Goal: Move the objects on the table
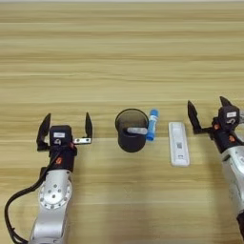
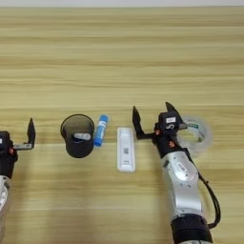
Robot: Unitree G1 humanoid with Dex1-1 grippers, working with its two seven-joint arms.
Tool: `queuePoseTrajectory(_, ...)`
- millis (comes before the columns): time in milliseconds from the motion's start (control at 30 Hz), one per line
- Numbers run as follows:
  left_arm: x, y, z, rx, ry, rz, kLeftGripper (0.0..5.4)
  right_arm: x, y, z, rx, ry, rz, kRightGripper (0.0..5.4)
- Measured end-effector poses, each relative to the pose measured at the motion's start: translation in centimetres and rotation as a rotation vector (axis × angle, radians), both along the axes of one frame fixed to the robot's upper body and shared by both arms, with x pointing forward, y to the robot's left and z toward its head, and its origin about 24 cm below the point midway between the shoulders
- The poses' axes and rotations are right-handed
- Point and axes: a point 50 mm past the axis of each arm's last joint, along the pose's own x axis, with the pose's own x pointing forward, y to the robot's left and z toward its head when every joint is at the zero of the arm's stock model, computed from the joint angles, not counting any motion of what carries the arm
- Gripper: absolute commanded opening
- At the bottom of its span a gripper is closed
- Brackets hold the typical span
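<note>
My left gripper [image 1: 65, 128] points away from me, its two black fingers [image 1: 88, 127] spread wide apart with nothing between them, the silver forearm running back toward the lower left. My right gripper [image 2: 153, 119] also points forward, fingers splayed open and holding nothing, its arm reaching up from the lower right.

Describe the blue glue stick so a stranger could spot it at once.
Near the middle of the wooden table stands a dark round cup. The glue stick lies against its right side, left of the flat white device. It is the only blue thing there.
</note>
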Motion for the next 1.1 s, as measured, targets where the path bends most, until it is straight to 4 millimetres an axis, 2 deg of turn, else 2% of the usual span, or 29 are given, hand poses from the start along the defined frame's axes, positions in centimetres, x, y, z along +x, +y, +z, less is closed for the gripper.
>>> queuePoseTrajectory(167,-1.2,0.4,-0.1,0.002,0.012,-0.025,5.40,-0.4,0.7,-0.1,0.008,-0.002,0.000,5.38)
queuePoseTrajectory(433,-4.0,-0.3,-1.0,0.030,0.079,-0.158,5.40,-0.6,1.5,0.3,0.003,-0.015,-0.011,5.38)
queuePoseTrajectory(733,-4.7,-1.5,-1.2,0.028,0.102,-0.285,5.40,-0.6,1.7,0.4,0.001,-0.016,-0.020,5.38)
queuePoseTrajectory(1100,-4.2,-4.8,-2.6,0.021,0.154,-0.450,5.40,-0.6,1.7,0.4,0.001,-0.015,-0.020,5.38)
